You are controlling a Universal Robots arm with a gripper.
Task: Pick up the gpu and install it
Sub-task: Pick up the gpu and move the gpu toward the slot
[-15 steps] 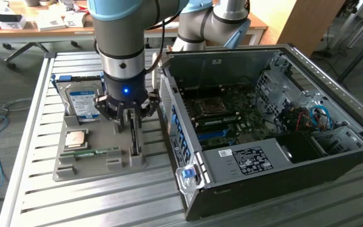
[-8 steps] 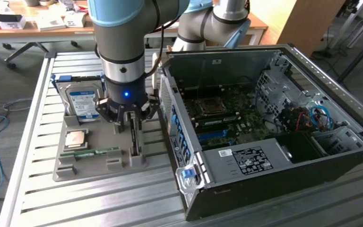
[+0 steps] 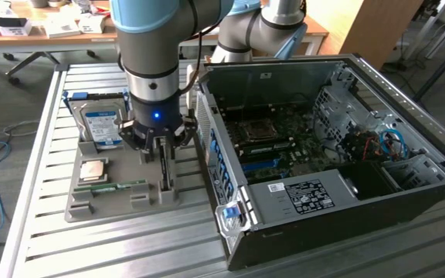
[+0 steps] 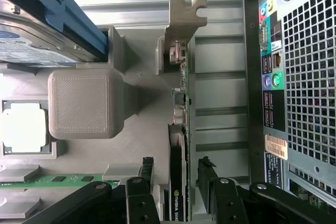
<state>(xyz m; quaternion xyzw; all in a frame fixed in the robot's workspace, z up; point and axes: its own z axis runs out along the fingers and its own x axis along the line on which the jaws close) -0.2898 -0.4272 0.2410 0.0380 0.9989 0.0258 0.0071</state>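
Gpu [image 4: 178,140] on edge in holder [image 4: 84,103] | gripper [image 4: 176,163] apart, straddling it | gaps both sides

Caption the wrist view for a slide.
Open pincer straddles the upright gpu in its gray holder, beside the computer case.

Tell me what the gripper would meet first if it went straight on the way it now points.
Most likely the gpu: the open gripper points down over it, a finger on each side of the card, which stands on edge in the grey holder. Whether the fingers reach the holder first is unclear.
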